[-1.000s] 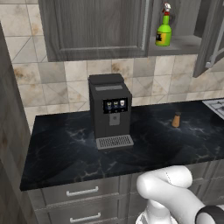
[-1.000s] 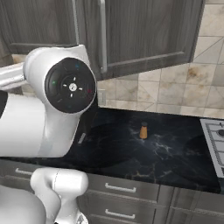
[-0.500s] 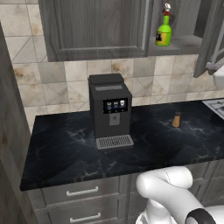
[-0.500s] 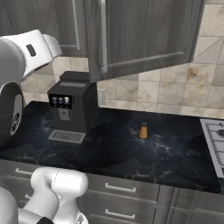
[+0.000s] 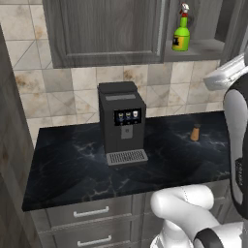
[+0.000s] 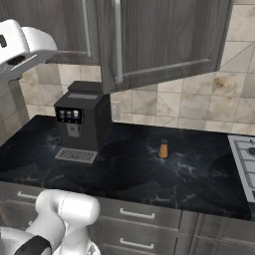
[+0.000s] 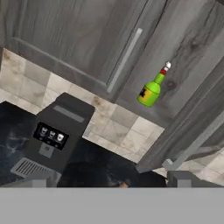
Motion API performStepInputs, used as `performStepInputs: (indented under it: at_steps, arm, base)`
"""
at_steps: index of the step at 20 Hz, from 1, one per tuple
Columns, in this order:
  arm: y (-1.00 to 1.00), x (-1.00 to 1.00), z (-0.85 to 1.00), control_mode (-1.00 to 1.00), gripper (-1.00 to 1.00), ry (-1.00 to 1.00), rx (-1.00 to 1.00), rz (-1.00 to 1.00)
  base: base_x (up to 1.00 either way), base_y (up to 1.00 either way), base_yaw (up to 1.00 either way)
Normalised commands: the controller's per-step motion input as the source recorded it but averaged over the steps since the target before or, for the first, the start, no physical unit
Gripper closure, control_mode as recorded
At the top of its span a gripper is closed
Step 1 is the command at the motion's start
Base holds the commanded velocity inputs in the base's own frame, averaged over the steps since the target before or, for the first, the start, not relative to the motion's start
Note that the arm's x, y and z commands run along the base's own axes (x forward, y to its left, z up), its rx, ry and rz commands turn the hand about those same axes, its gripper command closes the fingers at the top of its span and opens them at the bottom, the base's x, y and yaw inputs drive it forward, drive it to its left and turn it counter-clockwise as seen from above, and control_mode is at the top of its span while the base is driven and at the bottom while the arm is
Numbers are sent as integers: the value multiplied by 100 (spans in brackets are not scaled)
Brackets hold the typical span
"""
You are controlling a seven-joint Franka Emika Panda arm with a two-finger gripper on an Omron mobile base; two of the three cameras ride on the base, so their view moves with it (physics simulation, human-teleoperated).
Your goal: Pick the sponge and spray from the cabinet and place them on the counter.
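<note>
Now swung up and away from the right base view's foreground, which it blocked a second ago, the white arm (image 6: 22, 47) reaches toward the wall cupboards, opening the sight line to the cabinet (image 5: 109, 31). The tool (image 7: 107, 183), finger tips spread wide and holding nothing, looks at the open compartment where the spray (image 7: 151, 91) stands upright on the cabinet's floor, right of the closed door. By this reading the reach for the first item is just starting; the sponge cannot be made out. Below runs the table (image 5: 72, 167), a black veined worktop with drawers beneath and beige tile behind. A coffee machine (image 5: 122, 122) stands at its left-centre, well apart from a tiny orange-brown shaker (image 5: 195, 132) to the right. A stove edge (image 6: 245, 154) shows at far right.
</note>
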Motion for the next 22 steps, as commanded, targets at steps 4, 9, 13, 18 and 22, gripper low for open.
performStepInputs:
  at_steps: [4, 9, 13, 18, 22]
  arm:
    - [12, 30, 0, -100, -100, 4, -16, -29]
    - [5, 34, -1, -100, -100, 5, -18, -27]
    - [6, 57, -5, -100, -100, 5, -17, -22]
    - [15, 60, 0, -100, -100, 4, -12, -13]
    - [6, 52, 0, -100, -100, 3, -11, -15]
  base:
    - [0, 0, 0]
    - [0, 0, 0]
    - [0, 0, 0]
    - [0, 0, 0]
    - [0, 0, 0]
